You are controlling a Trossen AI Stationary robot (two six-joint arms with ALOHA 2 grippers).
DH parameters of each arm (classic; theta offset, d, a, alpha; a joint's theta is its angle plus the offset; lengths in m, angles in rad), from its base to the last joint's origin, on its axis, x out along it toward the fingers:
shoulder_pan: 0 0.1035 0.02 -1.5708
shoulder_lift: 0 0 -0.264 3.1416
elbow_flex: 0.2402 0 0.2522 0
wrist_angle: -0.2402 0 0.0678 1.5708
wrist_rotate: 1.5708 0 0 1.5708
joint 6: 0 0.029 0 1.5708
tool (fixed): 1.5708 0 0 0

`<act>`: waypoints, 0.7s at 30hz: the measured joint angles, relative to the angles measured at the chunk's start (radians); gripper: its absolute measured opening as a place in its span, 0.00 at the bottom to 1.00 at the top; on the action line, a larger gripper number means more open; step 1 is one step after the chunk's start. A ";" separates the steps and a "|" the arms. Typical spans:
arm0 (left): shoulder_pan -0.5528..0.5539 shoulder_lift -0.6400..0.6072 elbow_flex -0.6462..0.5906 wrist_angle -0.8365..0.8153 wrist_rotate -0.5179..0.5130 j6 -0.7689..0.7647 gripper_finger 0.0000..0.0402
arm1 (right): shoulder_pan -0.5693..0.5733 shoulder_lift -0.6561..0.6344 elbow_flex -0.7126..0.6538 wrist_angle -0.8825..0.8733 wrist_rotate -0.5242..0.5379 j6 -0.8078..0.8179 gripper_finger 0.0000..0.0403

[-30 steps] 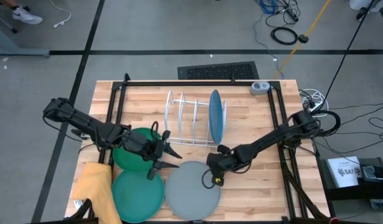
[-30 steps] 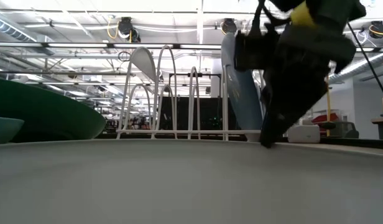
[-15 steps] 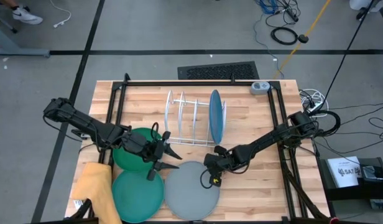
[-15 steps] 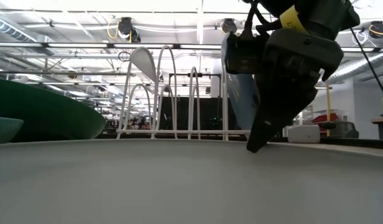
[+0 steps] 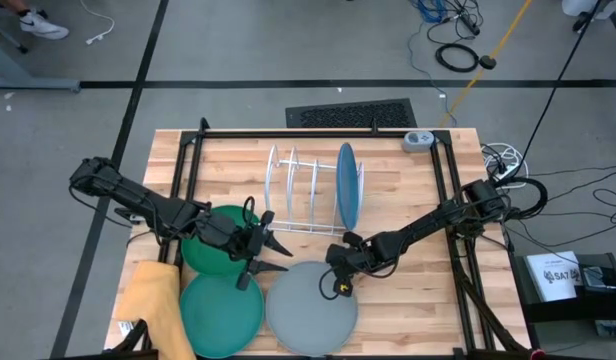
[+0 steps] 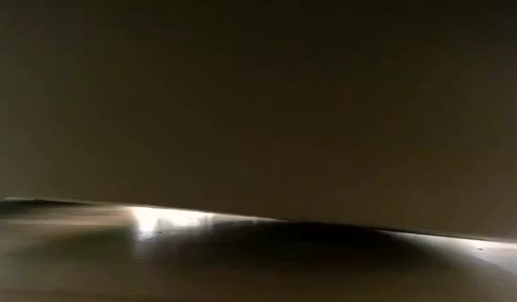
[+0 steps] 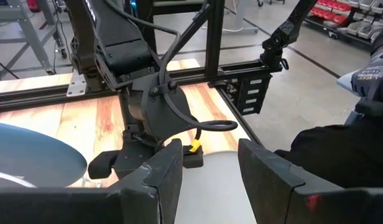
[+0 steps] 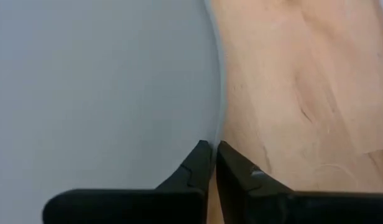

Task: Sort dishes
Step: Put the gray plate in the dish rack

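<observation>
The grey plate (image 5: 310, 309) lies flat at the front of the wooden surface (image 5: 408, 200), beside the teal plate (image 5: 221, 312). The right end effector (image 5: 338, 281) sits at its rim, fingers (image 8: 207, 163) pressed nearly together on the edge, apparently pinching it. It has crept leftward; the low view has gone dark. The left end effector (image 5: 272, 252) waits spread.

one plate (image 5: 346, 187) in rack (image 5: 300, 196) | three plates (image 5: 310, 306) before rack

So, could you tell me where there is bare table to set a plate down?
Free: the table right of the grey plate, and the strip behind the wire rack. Crowded: the front left, with the dark green plate, teal plate and yellow cloth.
</observation>
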 joint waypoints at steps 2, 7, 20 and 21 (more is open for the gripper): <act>0.000 0.000 0.000 0.000 0.000 0.000 0.39 | 0.000 -0.003 0.000 0.002 0.004 -0.010 0.01; 0.000 0.000 0.000 -0.003 -0.013 -0.002 0.39 | 0.002 -0.029 -0.005 -0.010 0.041 -0.053 0.01; 0.025 0.069 -0.022 -0.178 -0.105 -0.157 0.39 | 0.023 -0.154 -0.003 -0.020 0.179 -0.210 0.00; 0.029 0.081 -0.022 -0.191 -0.105 -0.165 0.39 | 0.025 -0.166 -0.003 -0.018 0.195 -0.230 0.00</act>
